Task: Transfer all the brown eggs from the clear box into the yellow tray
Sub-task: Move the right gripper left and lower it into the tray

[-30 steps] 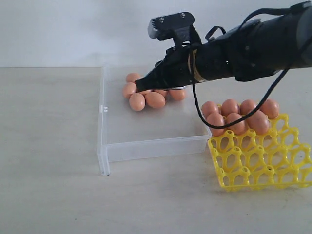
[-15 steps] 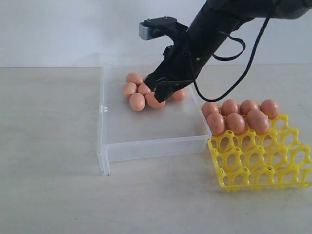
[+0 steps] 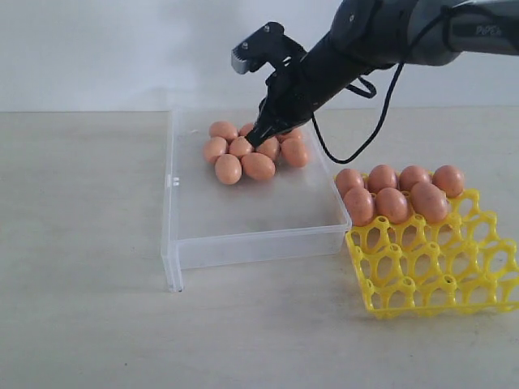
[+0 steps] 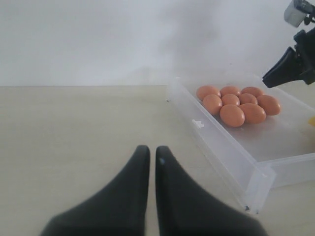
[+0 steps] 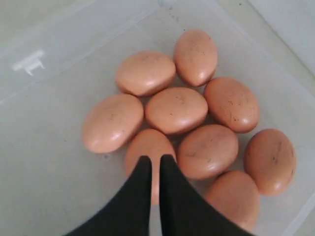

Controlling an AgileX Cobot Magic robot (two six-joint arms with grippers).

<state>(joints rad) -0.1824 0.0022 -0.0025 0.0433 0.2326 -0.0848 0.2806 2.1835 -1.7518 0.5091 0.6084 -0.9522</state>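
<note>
Pale matte worktop (image 3: pixel 81 259), white wall (image 3: pixel 122 49). Smooth speckled brown eggs (image 3: pixel 258 165) cluster in the clear plastic box (image 3: pixel 251 245); right claw (image 3: pixel 253 140) over them, pinched closed, empty. More sit in the yellow lattice tray (image 3: pixel 430 275).

A pale beige desk (image 3: pixel 81 243) with a plain matte top carries two things; the clear box (image 3: pixel 251 247) lies flat left of the middle; the yellow tray (image 3: pixel 430 275) lies to its right, nearer the front, one corner just beside the box's front corner.
</note>
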